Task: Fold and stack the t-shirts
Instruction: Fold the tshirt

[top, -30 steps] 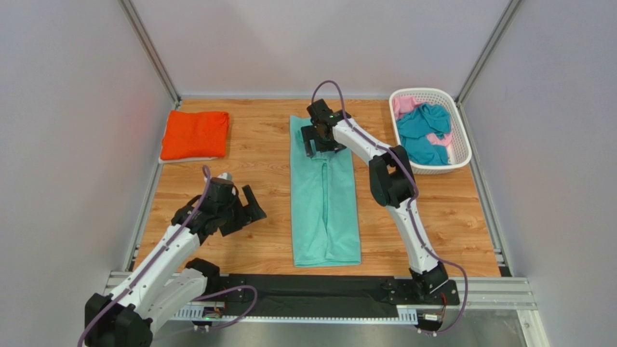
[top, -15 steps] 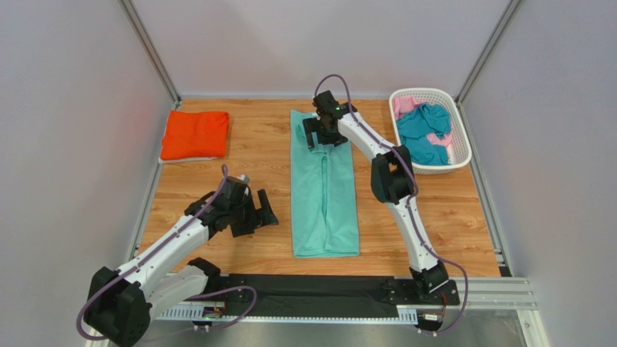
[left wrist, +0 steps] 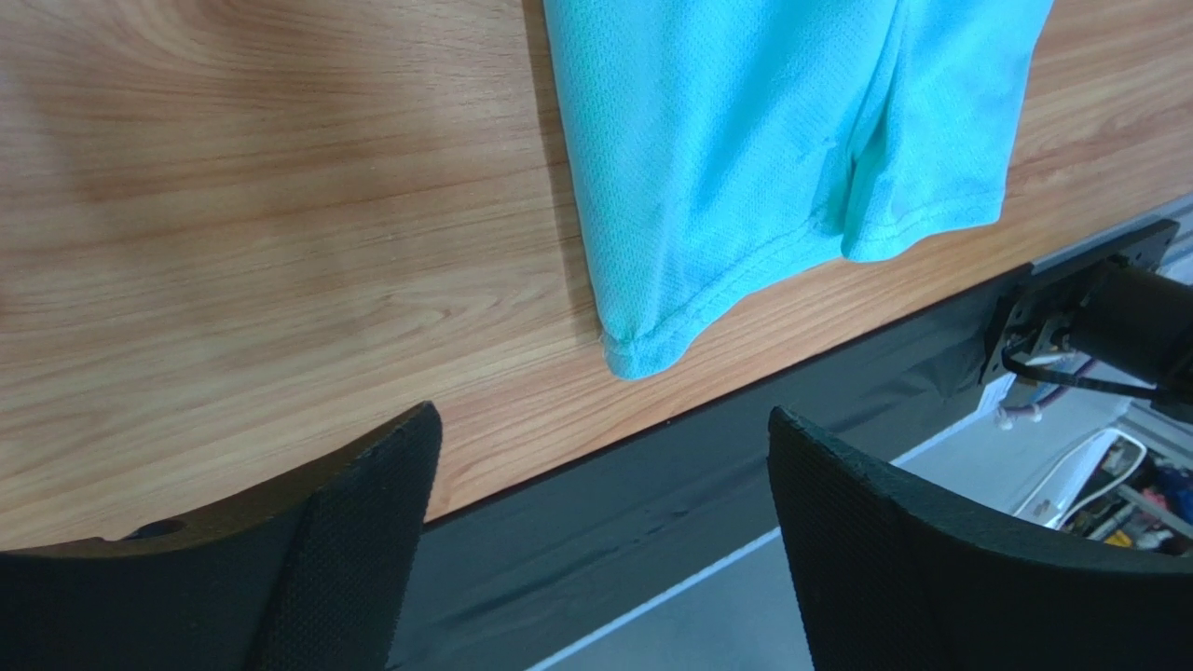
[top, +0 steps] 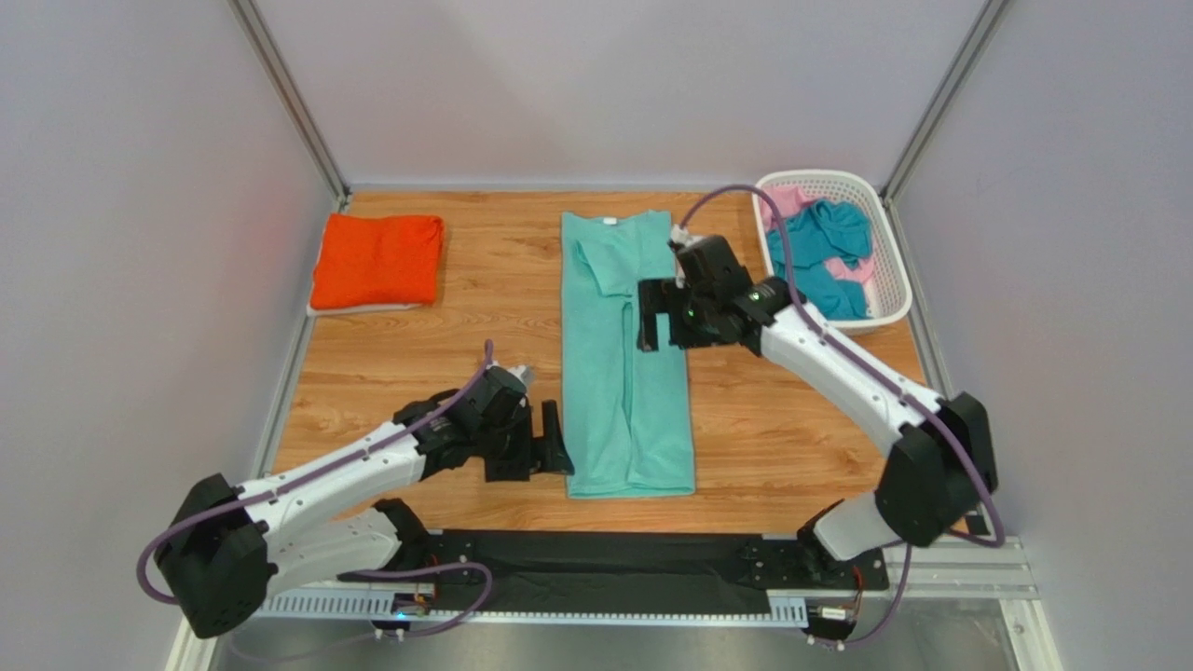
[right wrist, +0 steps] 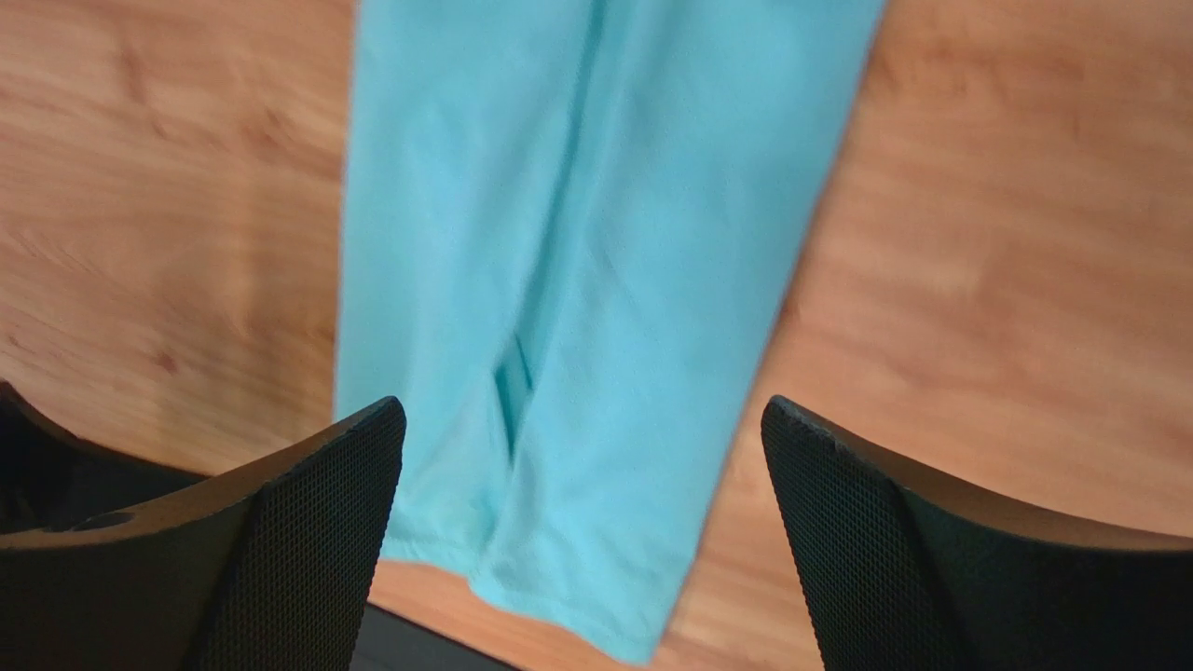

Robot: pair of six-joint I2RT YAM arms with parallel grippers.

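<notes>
**Both arms repositioned along the mint t-shirt; crosswise fold not yet made.**

Note that the left gripper [top: 550,450] has advanced to the hem corner at 7 o'clock of the mint t-shirt [top: 626,364], with its jaws wide and empty. The shirt lies at the centre of the table [top: 462,308] as a narrow strip running from 6 to 12 o'clock. The right gripper [top: 658,315] has drawn back from the collar end to the strip's 3 o'clock edge, also wide and empty. Expect the crosswise fold next. At 10 o'clock, the folded orange t-shirt [top: 377,260] starts the stack. At 2 o'clock, the basket [top: 882,301] holds a crumpled teal t-shirt [top: 819,266] and a pink t-shirt [top: 784,204].
</notes>
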